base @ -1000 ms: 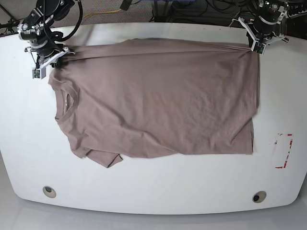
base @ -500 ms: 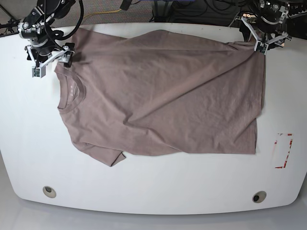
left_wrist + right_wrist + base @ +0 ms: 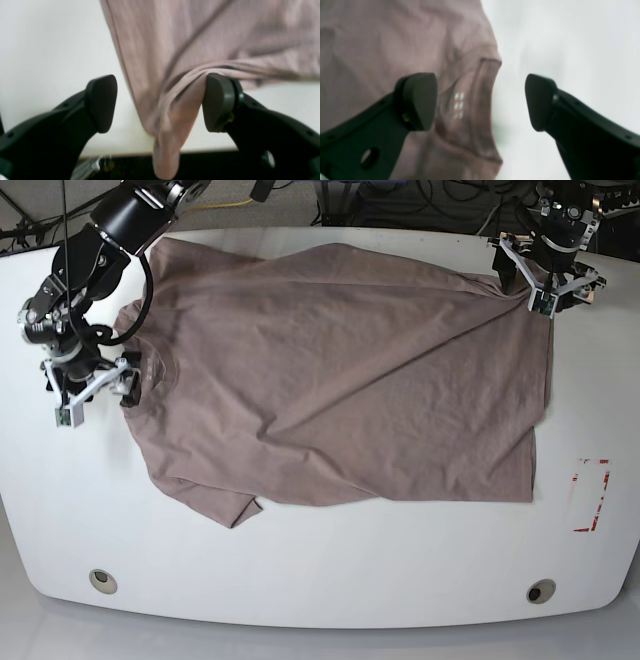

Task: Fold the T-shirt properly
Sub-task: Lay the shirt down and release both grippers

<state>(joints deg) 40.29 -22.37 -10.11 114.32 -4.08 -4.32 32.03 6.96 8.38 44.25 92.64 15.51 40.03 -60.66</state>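
L gripper jaws spread wide; a bunched hem corner of the T-shirt sags between the pads, brushing the inner face of one pad, well clear of the other pad, not pinched, w/ the tip of the fold hanging past the table edge into the dark below. In base view that gripper sits at the far corner of the shirt, on the view's right. R gripper also spread apart, nothing clamped; the ribbed collar w/ a pale printed neck label lies between and below the pads, one pad over the cloth, the other over bare tabletop. View is blurry, so contact w/ cloth can't be told. In base view the R gripper hovers at the collar end, view's left, arm reaching in from the top-left. T-shirt is spread mostly flat across the white table, wrinkled, collar toward view's left, hem toward right, near sleeve folded under at the lower left. Red-marked patch on table near right edge, apart from the shirt.
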